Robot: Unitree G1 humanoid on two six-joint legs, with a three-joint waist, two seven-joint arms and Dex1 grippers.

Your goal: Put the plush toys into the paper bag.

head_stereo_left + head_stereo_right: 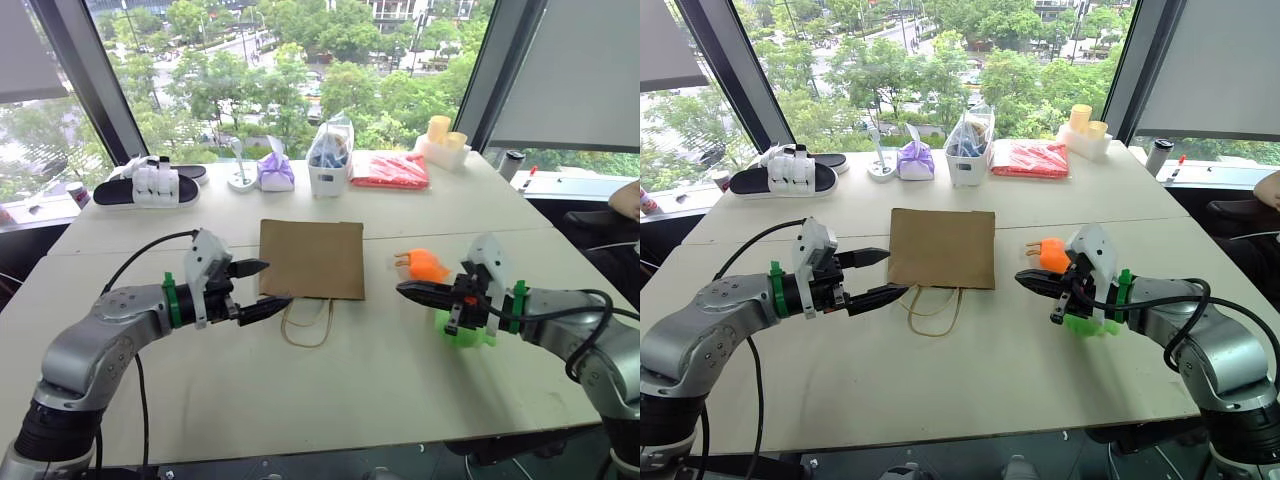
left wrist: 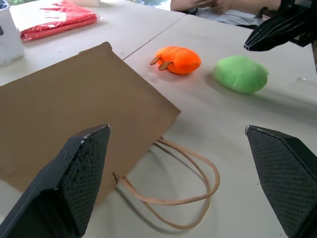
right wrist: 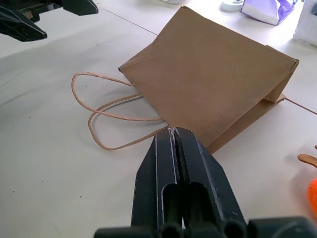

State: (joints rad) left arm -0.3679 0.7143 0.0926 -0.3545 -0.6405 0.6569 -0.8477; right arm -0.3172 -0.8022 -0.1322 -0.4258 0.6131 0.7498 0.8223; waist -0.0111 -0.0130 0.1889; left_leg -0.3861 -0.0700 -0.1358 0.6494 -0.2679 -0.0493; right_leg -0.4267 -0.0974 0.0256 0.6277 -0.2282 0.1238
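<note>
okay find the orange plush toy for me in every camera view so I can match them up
Left eye view: orange plush toy, right of the paper bag.
Right eye view: right of the bag.
Left wrist view: beyond the bag's corner.
Right wrist view: a sliver at the edge.
Shared landmark: the paper bag.

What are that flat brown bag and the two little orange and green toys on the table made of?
The paper bag looks like matte brown kraft paper, with sharp creases and thin twisted-cord handles. The orange toy and green toy look like soft plush fabric: fuzzy, rounded, no shine. The orange one's paler limbs may be felt; hard to tell.
</note>
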